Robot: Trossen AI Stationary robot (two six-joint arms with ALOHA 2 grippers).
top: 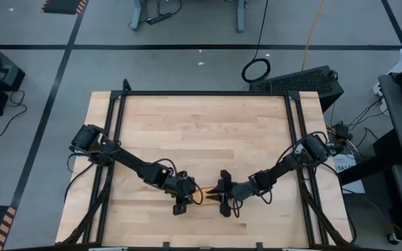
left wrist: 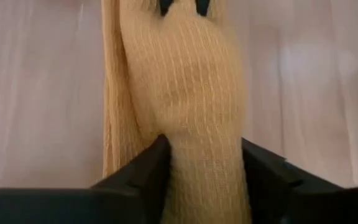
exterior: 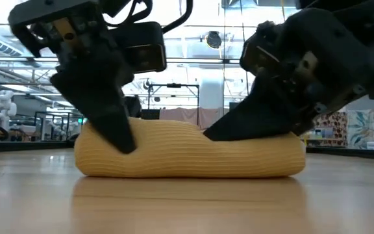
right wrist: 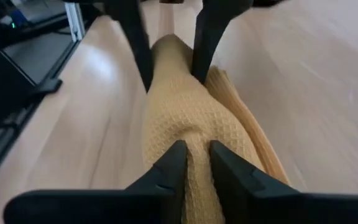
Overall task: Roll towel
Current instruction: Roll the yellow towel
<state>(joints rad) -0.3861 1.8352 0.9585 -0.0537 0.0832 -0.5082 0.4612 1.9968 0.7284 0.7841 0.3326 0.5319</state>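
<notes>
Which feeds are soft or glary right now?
Low view: bright ceiling lights wash out the room behind, both grippers silhouetted against the rolled mustard-yellow waffle-weave towel. Left wrist view: the wooden tabletop looks pale and blurred; weave stays readable. Right wrist view: far table edge smeared.

Right end effector clamped, left one opening, both facing.
</notes>
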